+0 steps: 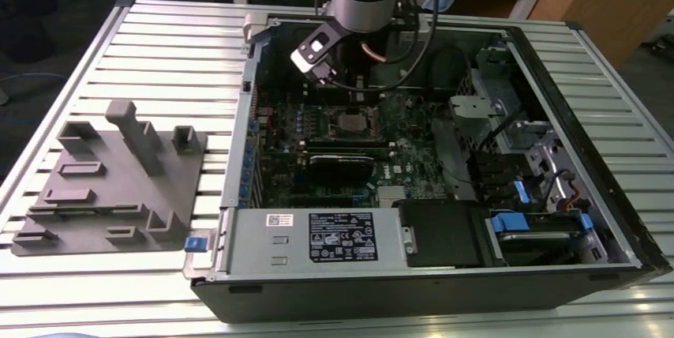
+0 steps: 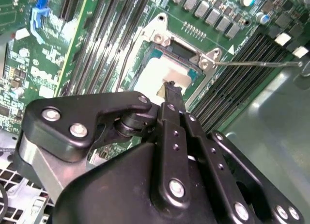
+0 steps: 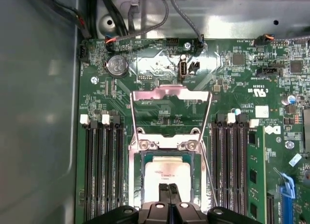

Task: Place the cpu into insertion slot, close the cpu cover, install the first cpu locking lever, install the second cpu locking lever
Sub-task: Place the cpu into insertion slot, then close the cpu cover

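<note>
the tool (image 3: 168, 188) is clenched on nothing, tips directly over the cpu (image 3: 159, 173), which lies flat in the insertion slot (image 3: 134, 185); the cpu cover (image 3: 172, 93) stands open just beyond the tips.

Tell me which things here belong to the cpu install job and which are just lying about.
For the job:
cpu, lying in the insertion slot
cpu cover, open
locking levers
gripper, over the cpu

Just lying about:
grey fixture block on the table
memory slots
coin battery
power supply box
</note>
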### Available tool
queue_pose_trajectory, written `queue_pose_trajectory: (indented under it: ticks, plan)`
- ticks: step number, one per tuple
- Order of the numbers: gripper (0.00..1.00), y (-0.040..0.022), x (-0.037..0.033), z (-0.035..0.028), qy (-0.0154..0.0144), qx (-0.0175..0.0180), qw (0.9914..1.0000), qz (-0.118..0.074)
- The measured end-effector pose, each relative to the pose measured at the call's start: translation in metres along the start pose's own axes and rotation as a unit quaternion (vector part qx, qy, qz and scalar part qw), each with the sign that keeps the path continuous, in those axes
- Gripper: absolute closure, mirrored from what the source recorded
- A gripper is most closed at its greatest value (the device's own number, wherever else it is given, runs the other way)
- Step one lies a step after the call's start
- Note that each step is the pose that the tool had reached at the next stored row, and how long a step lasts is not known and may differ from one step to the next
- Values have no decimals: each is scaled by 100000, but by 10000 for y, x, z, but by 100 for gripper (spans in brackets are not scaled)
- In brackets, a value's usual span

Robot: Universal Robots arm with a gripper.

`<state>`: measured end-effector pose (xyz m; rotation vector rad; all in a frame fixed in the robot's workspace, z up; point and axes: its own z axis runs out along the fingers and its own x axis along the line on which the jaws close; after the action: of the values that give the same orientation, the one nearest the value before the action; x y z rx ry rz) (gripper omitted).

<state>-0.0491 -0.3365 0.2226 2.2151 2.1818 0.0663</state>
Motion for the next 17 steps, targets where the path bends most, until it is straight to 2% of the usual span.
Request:
queue_pose_trajectory:
  ticks: [17]
  plan:
    - [89, 11, 0, 20, -13, 7, 100000, 0]
